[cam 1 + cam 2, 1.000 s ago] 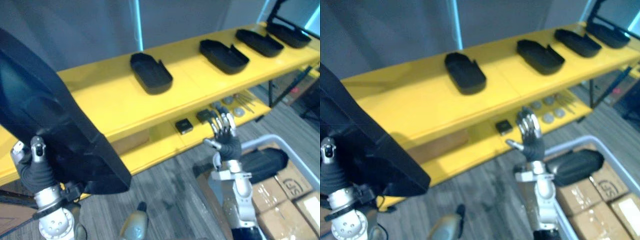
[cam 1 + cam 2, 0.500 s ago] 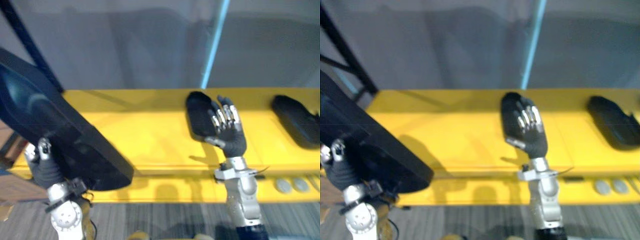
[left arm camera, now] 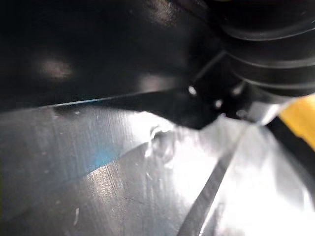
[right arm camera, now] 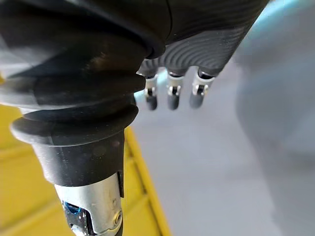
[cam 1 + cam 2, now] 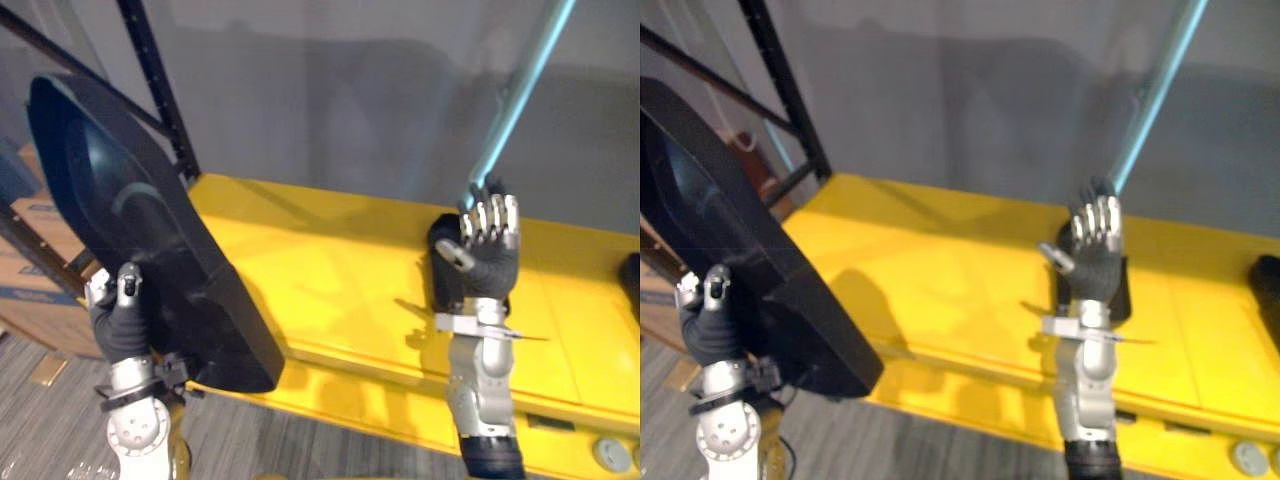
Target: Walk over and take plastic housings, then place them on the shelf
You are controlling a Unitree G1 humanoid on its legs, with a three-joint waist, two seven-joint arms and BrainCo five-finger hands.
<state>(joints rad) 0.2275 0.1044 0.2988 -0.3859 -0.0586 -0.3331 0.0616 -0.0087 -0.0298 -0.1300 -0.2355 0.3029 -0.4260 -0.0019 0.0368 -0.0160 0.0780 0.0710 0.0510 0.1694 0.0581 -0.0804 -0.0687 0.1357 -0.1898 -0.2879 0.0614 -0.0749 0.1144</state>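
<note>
Background: a grey wall (image 5: 330,100), with a black rack upright (image 5: 160,90) at the upper left of the frame and a light-blue pole (image 5: 520,90) slanting at the upper right. A yellow shelf (image 5: 330,280) runs across the middle, from the left of centre to the right edge.

Item 1: the plastic housing (image 5: 150,240), large, black and glossy, is in the left third of the frame. It is raised and tilted, with its hollow side facing the camera. Its top end reaches the upper left and its lower end overlaps the shelf's front edge. Whether it touches the shelf cannot be told.

Item 2: the left hand (image 5: 120,320), at the lower left, is clamped on the housing. Its thumb lies upright against the near face and the rest of the hand is behind the part. In the left wrist view the black surface lies close against the hand's ribbed cover.

Item 3: the right hand (image 5: 488,245), right of centre, is raised with its fingers (image 4: 170,96) straight and apart from the thumb, holding nothing.

Item 4: a second housing (image 5: 445,275) lies flat on the shelf directly behind the right hand. The two are not in contact. A third housing (image 5: 1265,285) lies on the shelf at the right edge.

Surroundings: cardboard boxes (image 5: 30,280) stand at the left edge behind the rack, and small round discs (image 5: 610,452) lie at the lower right corner
</note>
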